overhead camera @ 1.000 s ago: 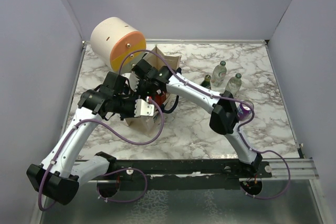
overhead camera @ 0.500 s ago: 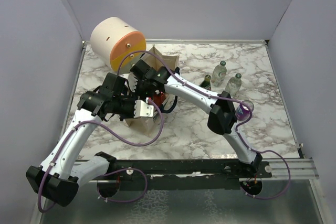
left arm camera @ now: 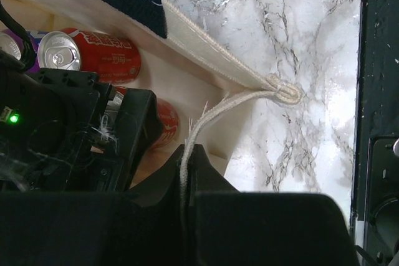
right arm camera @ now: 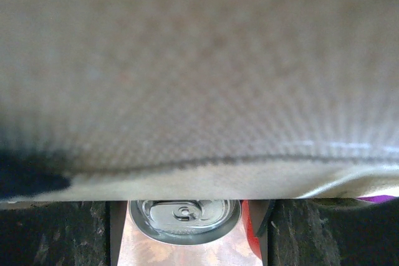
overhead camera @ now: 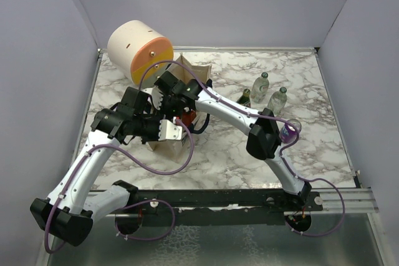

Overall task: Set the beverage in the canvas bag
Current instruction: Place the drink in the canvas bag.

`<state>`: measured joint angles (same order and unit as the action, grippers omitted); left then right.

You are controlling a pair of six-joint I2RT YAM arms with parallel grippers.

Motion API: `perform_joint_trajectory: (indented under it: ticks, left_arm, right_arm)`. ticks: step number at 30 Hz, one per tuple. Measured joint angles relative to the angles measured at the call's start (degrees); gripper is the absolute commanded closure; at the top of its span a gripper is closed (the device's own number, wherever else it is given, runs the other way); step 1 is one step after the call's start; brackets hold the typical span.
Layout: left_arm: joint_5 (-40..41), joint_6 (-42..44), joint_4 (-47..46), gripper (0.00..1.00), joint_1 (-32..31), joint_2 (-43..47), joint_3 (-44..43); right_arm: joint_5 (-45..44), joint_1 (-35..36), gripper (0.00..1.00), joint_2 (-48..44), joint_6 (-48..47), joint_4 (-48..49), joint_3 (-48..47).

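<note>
A cream drum (overhead camera: 138, 50) with an orange end face lies on its side at the far left corner of the white marble table (overhead camera: 299, 79). Well to the drum's right stand three glass bottles, two clear (overhead camera: 261, 85) (overhead camera: 278, 99) and one dark (overhead camera: 245, 98). Nearer than these, farther from the drum, is a purple can (overhead camera: 290, 130). Pale grey walls (overhead camera: 212, 4) rise behind the drum.

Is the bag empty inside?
No, a red can sits inside the bag.
</note>
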<state>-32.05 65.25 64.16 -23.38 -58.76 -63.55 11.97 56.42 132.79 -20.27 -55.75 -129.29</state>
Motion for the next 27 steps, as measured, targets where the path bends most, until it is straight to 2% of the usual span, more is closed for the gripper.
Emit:
perform_joint_trajectory:
  ticks: [27]
  left_arm:
    - [0.07, -1.95, 0.20, 1.00, 0.00, 0.52, 0.00]
  right_arm:
    - [2.36, -1.16, 0.99, -3.37, -1.46, -3.50, 2.32]
